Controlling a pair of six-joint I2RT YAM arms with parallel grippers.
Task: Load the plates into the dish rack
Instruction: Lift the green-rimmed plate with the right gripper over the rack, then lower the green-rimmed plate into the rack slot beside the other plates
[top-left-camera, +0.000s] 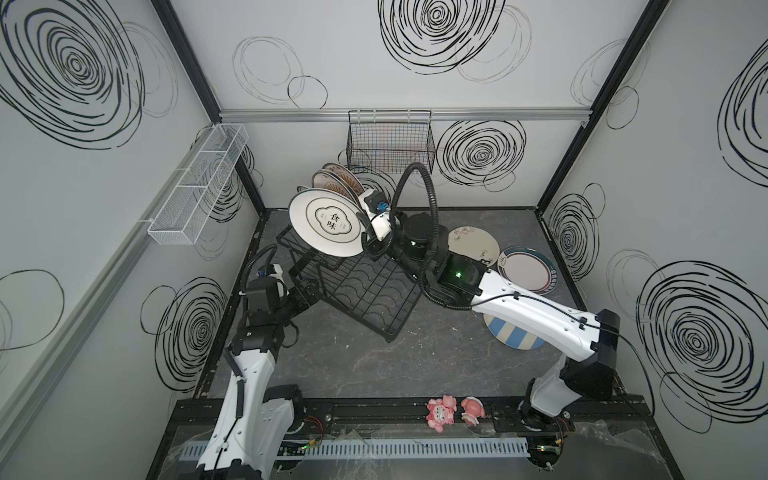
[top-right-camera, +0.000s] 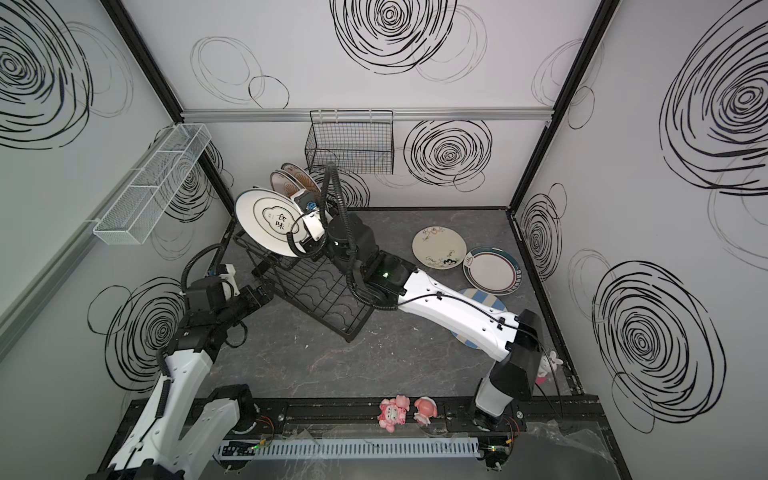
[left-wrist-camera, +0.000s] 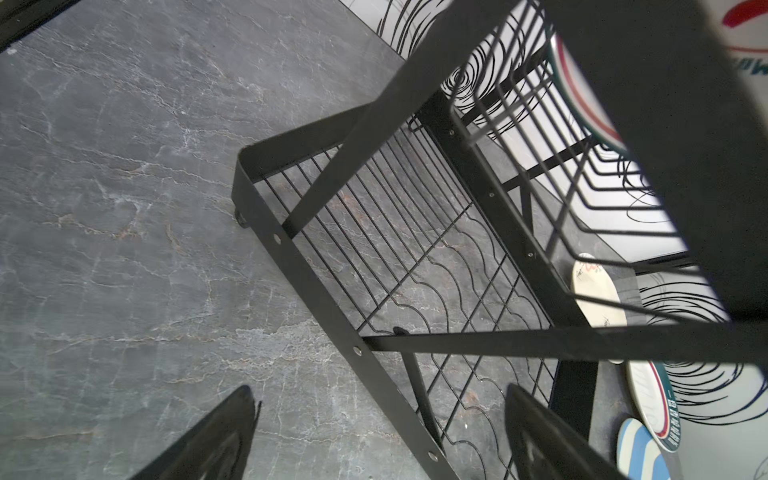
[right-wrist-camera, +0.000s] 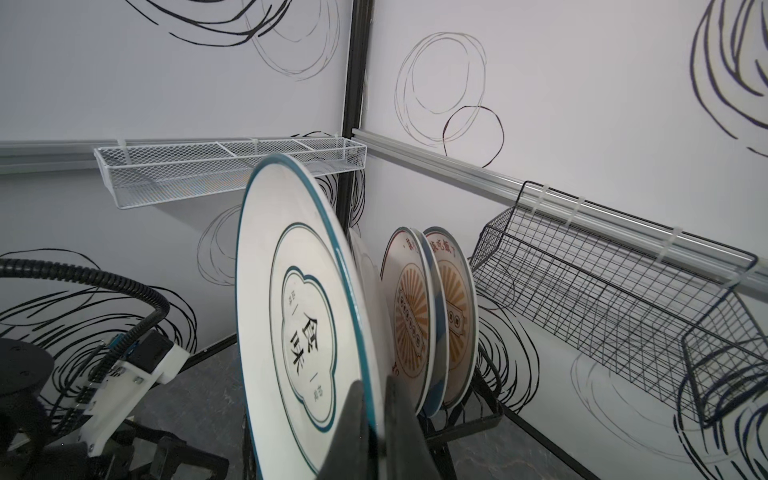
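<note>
While right pincer (right-wrist-camera: 374, 381) grips one plate (top-left-camera: 328, 222), two sunburst plates (right-wrist-camera: 411, 320) (right-wrist-camera: 456, 316) occupy dish rack (top-left-camera: 365, 291).

Soft even light, edges bowed, dish rack (left-wrist-camera: 681, 166) blurred close

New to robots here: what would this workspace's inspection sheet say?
Surface: grey marbled tabletop.
Job's things: black wire two-tier dish rack holds two orange sunburst plates upright; cream illustrated plate, teal-rimmed white plate, blue-striped plate lie outside it.
Clutter: two pink figurines by the front rail.
Grippers: right gripper shut on white green-medallion plate at the rack; left gripper open beside the rack.
Cables: black corrugated hose loops over right wrist.
Surroundings: swirl-painted walls, white mesh basket, black grid basket.
</note>
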